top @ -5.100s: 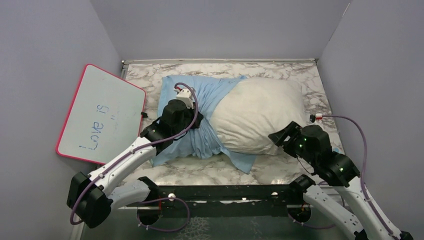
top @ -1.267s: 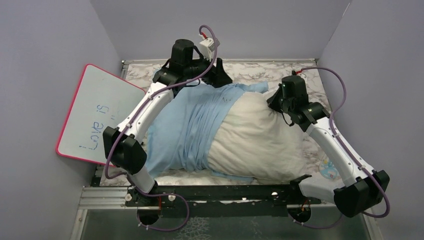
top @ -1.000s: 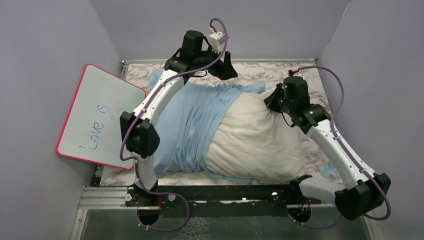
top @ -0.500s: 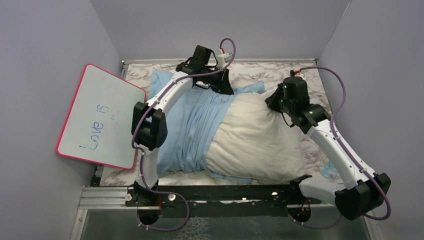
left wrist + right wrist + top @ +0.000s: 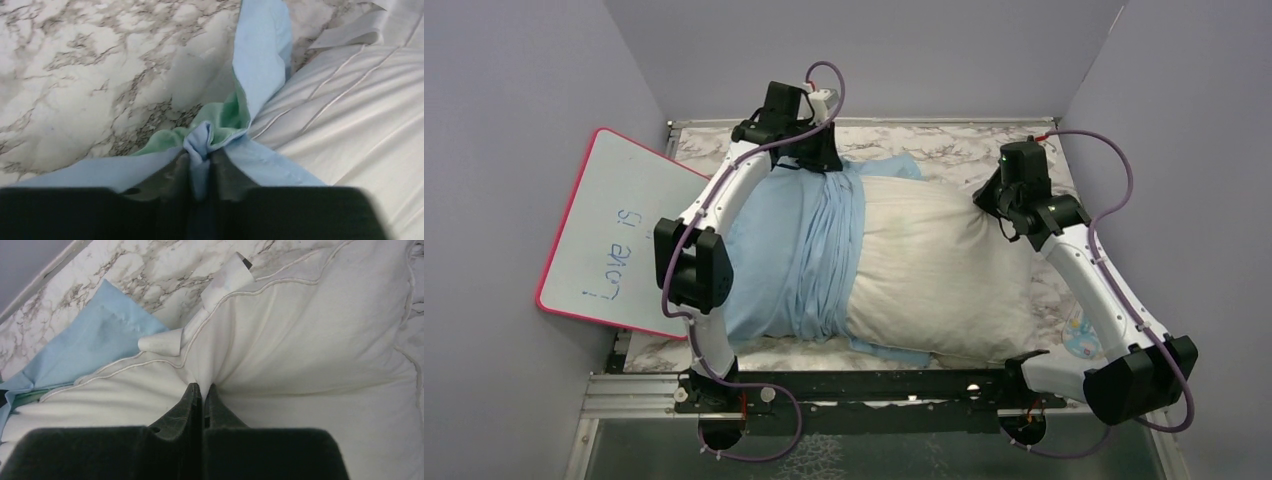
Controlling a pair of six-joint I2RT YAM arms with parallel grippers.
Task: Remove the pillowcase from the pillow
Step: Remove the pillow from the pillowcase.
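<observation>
The pillow (image 5: 944,265) lay across the middle of the marble table (image 5: 954,140), plump and off-white, a bit dingy, with a piped seam along its edge. The pillowcase (image 5: 789,260) covered only its 9 o'clock end, plain light blue outside and gathered into long wrinkles where it met the bare cushion; a strip of it stuck out from under the pillow at 6 o'clock. At about 11 o'clock the left gripper (image 5: 199,170) had its jaws pinched tight on a bunched fold of the pillowcase, a flash of mint-green lining showing in the pucker. At 2 o'clock the right gripper (image 5: 202,396) was clamped on a pinch of the pillow's own fabric beside the seam. A pink-rimmed whiteboard (image 5: 629,235) leaned at 9 o'clock.
</observation>
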